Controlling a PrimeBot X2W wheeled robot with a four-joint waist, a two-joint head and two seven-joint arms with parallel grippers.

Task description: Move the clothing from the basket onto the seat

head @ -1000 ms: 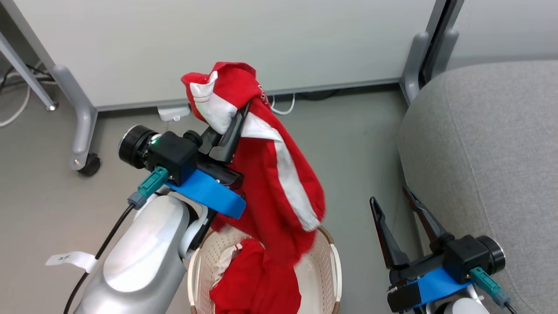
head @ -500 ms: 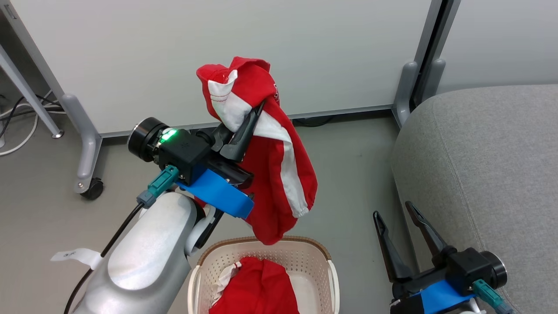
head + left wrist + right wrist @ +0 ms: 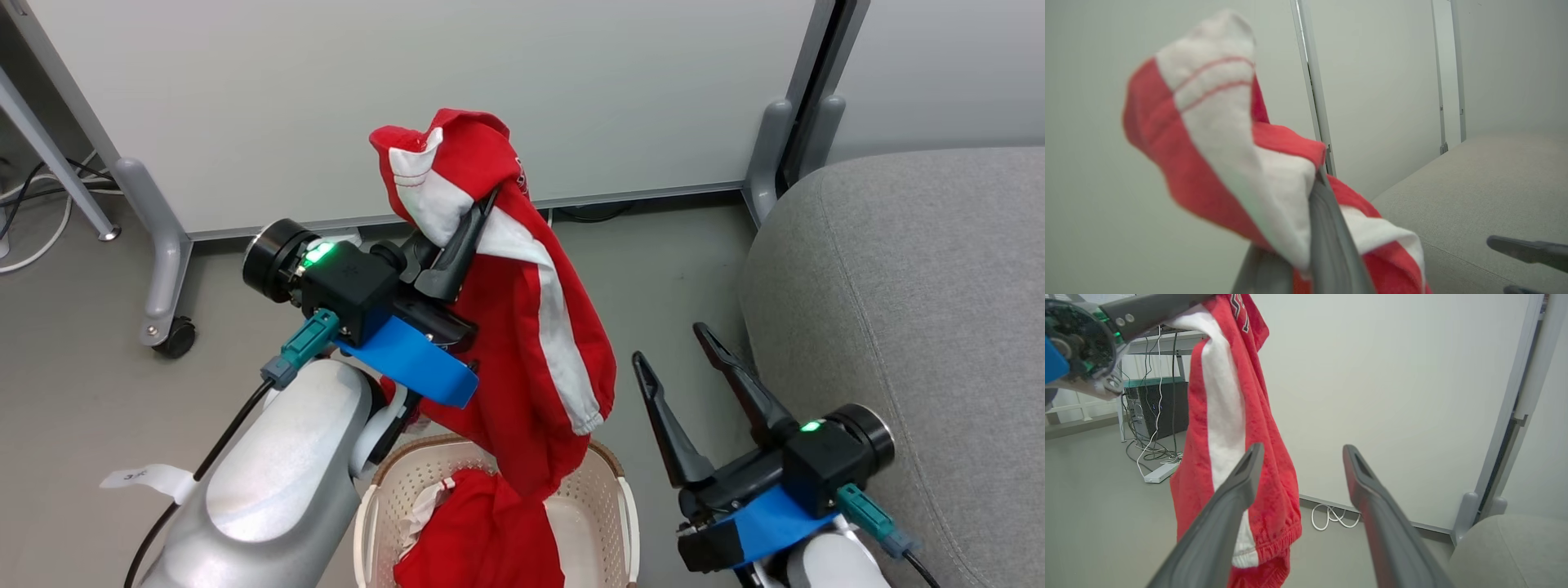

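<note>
My left gripper (image 3: 473,216) is shut on a red garment with white stripes (image 3: 522,343), held up so it hangs down to the basket (image 3: 624,498). The left wrist view shows its white trim (image 3: 1229,155) bunched over my fingers (image 3: 1327,245). A second piece of red clothing (image 3: 490,531) lies inside the cream basket. My right gripper (image 3: 671,345) stands open just right of the hanging garment, holding nothing. In the right wrist view the garment (image 3: 1224,416) hangs behind the left finger of that gripper (image 3: 1303,451). The grey seat (image 3: 914,286) is at the right.
A white partition panel on grey legs with a caster (image 3: 175,335) stands behind. Cables and a power strip (image 3: 1159,473) lie on the floor near a computer tower (image 3: 1155,412). The basket sits on bare grey floor between my arms.
My right gripper has moved forward and left, closer to the hanging garment, still open. The garment's lower end has swung and now hangs over the basket. The head view has shifted slightly.
</note>
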